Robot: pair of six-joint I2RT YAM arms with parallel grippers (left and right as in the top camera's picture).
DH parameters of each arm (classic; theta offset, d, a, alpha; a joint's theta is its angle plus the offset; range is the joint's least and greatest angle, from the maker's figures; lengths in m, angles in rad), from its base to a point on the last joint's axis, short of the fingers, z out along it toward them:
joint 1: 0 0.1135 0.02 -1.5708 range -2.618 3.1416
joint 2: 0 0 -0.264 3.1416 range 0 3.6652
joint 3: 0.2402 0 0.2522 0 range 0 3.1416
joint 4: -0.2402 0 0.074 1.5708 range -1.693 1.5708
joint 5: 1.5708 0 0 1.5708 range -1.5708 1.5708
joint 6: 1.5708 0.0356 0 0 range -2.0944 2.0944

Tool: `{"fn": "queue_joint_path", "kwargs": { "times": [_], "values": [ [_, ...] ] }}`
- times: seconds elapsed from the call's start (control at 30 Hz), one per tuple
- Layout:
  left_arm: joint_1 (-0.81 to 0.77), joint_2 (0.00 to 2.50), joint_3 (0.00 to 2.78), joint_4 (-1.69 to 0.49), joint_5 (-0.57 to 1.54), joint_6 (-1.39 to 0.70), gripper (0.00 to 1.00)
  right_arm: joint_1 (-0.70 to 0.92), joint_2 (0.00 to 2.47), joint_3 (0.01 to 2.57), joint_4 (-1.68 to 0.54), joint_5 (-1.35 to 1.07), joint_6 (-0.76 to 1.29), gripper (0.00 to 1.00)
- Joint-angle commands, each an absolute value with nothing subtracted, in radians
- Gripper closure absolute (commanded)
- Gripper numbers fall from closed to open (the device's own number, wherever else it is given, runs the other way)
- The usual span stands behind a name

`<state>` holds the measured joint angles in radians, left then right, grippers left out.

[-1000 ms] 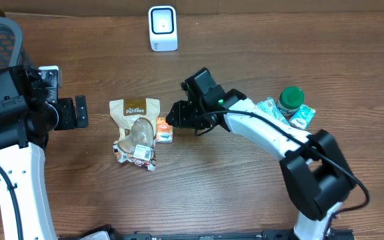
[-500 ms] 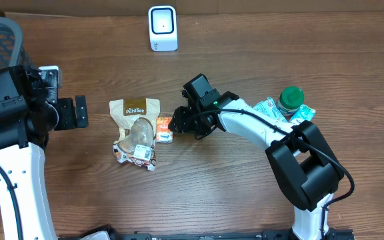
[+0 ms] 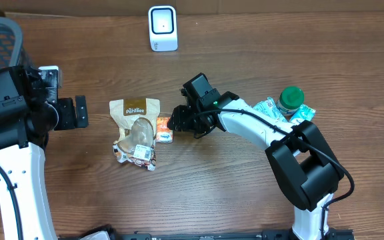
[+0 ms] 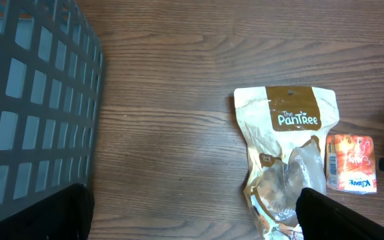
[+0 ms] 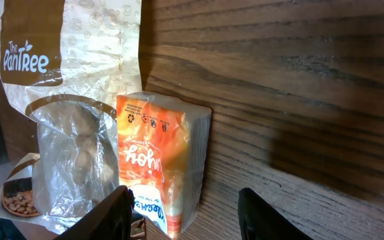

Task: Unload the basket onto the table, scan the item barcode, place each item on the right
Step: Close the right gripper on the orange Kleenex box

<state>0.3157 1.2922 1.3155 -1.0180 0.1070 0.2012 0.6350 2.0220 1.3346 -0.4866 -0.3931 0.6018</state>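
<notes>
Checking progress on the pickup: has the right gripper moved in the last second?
Yes. In the overhead view the right gripper has slipped slightly down-frame, away from the white scanner, closer to the orange pack.

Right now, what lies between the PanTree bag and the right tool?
The small orange pack lies there, beside the PanTree bag and at the fingertips of the right tool; the overhead view shows it.

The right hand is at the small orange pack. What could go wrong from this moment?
1. The orange tissue pack lies against the PanTree pouch, so one finger of the open right hand may pinch the pouch's film as well and drag it along.
2. A barcode shows on the pack's upper face; it may reach the scanner with the wrong side presented.
</notes>
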Motion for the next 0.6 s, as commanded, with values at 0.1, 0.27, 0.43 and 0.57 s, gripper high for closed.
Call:
{"fn": "queue_joint_path", "kwargs": {
  "times": [0.1,0.27,0.43,0.57],
  "values": [
    [0.315,1.290,1.327,-1.017,0.104,0.186,0.00,0.643,2.027,1.333,-0.460,-0.398,0.638,0.52],
    [0.315,1.290,1.327,-1.017,0.104,0.186,0.00,0.675,2.058,1.333,-0.408,-0.398,0.671,0.52],
    [0.315,1.290,1.327,-1.017,0.104,0.186,0.00,0.684,2.086,1.333,-0.390,-0.393,0.694,0.54],
    [0.315,1.290,1.327,-1.017,0.104,0.186,0.00,0.685,2.088,1.333,-0.390,-0.371,0.711,0.61]
  ]
}}
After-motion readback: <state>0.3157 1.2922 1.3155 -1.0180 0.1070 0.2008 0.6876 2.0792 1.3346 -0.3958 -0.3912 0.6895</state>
